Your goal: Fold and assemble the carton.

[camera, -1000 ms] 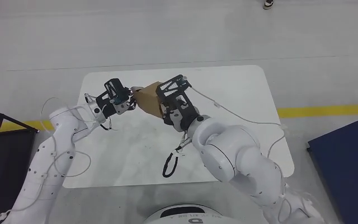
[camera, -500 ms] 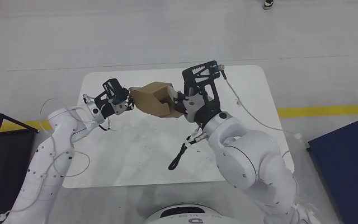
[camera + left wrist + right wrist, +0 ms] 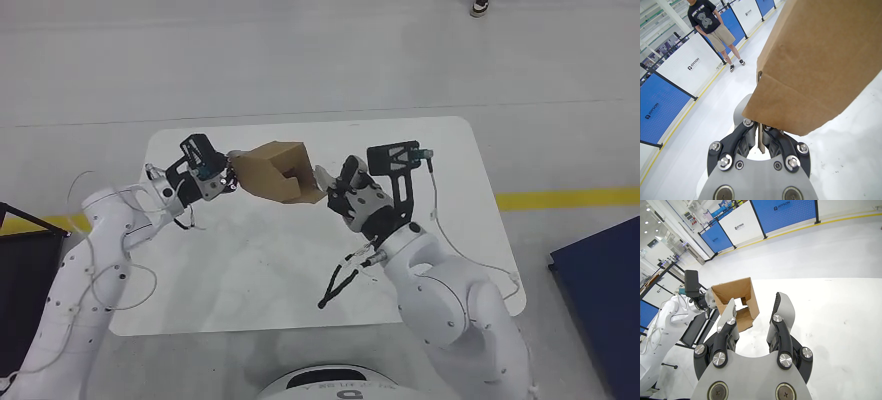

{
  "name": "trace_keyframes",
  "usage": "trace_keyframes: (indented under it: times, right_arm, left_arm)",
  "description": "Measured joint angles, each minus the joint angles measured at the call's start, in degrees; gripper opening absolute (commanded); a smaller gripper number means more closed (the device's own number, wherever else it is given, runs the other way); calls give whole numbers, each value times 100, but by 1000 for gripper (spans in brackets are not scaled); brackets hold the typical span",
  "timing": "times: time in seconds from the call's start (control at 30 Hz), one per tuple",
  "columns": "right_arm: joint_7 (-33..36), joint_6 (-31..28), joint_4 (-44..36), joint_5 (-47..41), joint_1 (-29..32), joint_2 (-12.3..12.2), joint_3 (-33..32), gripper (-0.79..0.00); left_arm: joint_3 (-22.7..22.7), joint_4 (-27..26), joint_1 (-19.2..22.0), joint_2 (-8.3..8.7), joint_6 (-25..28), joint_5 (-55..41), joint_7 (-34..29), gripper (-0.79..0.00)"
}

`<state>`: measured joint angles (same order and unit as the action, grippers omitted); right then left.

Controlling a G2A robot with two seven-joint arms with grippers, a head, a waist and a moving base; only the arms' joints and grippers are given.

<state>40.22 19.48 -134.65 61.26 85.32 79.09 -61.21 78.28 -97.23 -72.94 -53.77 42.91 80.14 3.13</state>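
Pale grey floor crossed by a yellow line. Blue and white partition panels in the room behind. On the floor stands one white desk with rounded corners.

Item 1, carton: brown corrugated board, opened into a square tube, both ends unclosed. Located over the far left part of the desk, between the two tools. One flap juts from the open end that faces the right tool. Its underside is clear of the desk.

Item 2, left tool: at the carton's left end. Fingers drawn narrow and clamped on a thin cardboard edge of the carton, which runs up between them.

Item 3, right tool: at the carton's opposite, open end, pointed past it. Fingers spread wide. One fingertip lies just beside the jutting flap; contact cannot be told.

Edges and room: the desk's far edge lies near behind the carton, and its left edge is near the left tool. The desk runs on widely toward the robot and to the right of the carton.

Other items: a black cable hangs from the right arm over the middle of the desk, on the robot's side of the carton and well apart from it. A dark blue panel stands off the desk's right edge and a black frame off its left edge, both well apart from the carton.
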Motion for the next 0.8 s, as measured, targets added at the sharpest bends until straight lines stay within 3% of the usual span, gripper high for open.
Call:
trace_keyframes:
  times: [0.13, 0.5, 0.53, 0.57, 0.67, 0.8]
  right_arm:
    - [382, -165, 0, -138, -203, -6, -71, -394]
    - [1067, -206, 156, -359, -572, -2, -11, -391]
    - [1017, -187, 174, -391, -607, 3, -26, -166]
    - [913, -150, 178, -438, -643, 12, -59, 0]
    - [339, -17, 154, -569, -695, 39, -161, 0]
    - [426, -22, 156, -563, -691, 38, -156, 0]
  left_arm:
    - [-74, 19, 60, -15, -10, -11, -1, -785]
    - [-91, 39, 2, -19, -32, 41, 64, -785]
    - [-82, 36, -1, -18, -25, 46, 57, -785]
    - [-71, 32, -4, -16, -18, 49, 50, -785]
    - [-23, 62, -39, -15, -10, -105, 10, -785]
    - [-7, 85, -59, -20, -20, -268, -48, -785]
